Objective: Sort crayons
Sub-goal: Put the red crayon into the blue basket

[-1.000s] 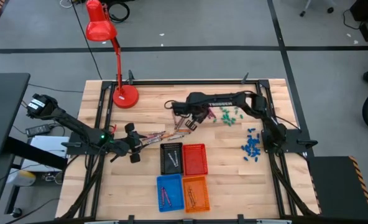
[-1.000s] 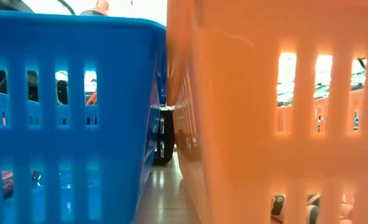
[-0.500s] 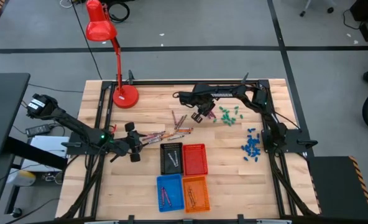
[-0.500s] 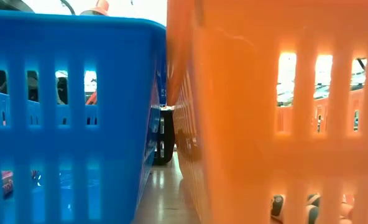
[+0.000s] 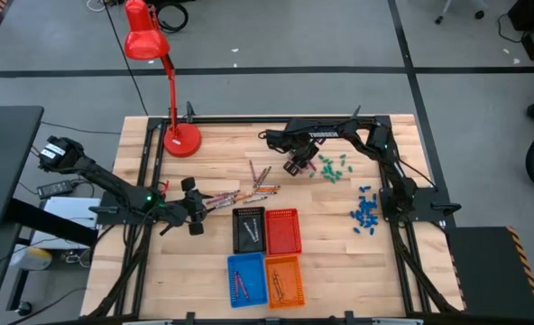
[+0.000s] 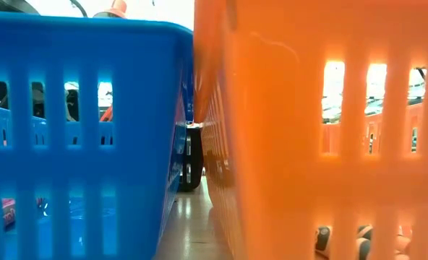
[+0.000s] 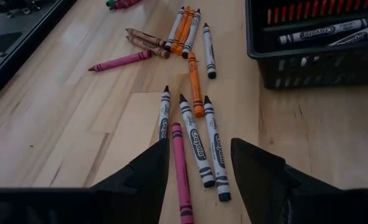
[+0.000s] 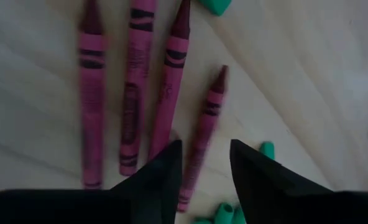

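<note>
Since a second ago the right pincer (image 5: pixel 296 167) is shifted toward the green pieces (image 5: pixel 332 167), fingers parted, empty, above maroon crayons (image 8: pixel 131 87) left on the worktop (image 5: pixel 213 167). The left pincer (image 7: pixel 199 165) is held partly open over more crayons; the low view is blocked by baskets (image 6: pixel 84 130).

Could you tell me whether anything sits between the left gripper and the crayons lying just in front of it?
Nothing visible does. The left gripper is open, and the pink crayon and three black crayons lie on bare table right at its fingertips.
</note>
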Controlling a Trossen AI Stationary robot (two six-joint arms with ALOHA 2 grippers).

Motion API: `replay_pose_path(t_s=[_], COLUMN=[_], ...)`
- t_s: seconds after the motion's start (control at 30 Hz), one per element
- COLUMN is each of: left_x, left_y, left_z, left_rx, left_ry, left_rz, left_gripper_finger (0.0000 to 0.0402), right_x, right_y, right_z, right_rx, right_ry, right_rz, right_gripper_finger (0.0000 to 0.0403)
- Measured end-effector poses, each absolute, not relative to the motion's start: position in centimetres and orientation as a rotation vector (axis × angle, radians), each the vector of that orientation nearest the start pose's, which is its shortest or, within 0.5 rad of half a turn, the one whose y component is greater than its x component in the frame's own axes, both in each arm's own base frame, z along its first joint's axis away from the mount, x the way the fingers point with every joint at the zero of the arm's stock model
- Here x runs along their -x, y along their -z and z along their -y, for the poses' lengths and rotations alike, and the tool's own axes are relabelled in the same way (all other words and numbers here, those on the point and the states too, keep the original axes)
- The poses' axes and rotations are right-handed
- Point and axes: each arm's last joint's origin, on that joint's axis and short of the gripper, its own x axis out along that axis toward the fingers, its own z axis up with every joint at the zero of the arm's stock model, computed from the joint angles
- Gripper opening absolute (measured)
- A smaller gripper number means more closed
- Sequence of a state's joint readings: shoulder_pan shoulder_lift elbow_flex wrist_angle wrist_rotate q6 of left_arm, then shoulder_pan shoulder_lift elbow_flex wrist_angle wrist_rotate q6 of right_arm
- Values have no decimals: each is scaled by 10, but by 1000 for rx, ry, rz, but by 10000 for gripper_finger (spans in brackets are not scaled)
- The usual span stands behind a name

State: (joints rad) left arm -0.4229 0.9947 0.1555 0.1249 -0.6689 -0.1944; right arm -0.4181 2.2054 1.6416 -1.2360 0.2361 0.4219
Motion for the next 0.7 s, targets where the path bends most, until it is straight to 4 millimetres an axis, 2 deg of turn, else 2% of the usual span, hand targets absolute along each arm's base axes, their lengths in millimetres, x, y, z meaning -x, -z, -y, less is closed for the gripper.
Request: replay_pose_path(t_s=[0.33, 0.7], left_x=[-147, -146], left_y=[-123, -123], left_z=[46, 46], left_rx=[-185, -190], left_ry=[-293, -293], left_rz=[-584, -592], left_gripper_finger=[185, 185], right_x=[-355, -354], right_y=[-140, -138], right_z=[168, 171], right_rx=[-488, -535], right_ry=[772, 663], right_rz=[-1698, -1713], right_gripper_finger=[124, 47])
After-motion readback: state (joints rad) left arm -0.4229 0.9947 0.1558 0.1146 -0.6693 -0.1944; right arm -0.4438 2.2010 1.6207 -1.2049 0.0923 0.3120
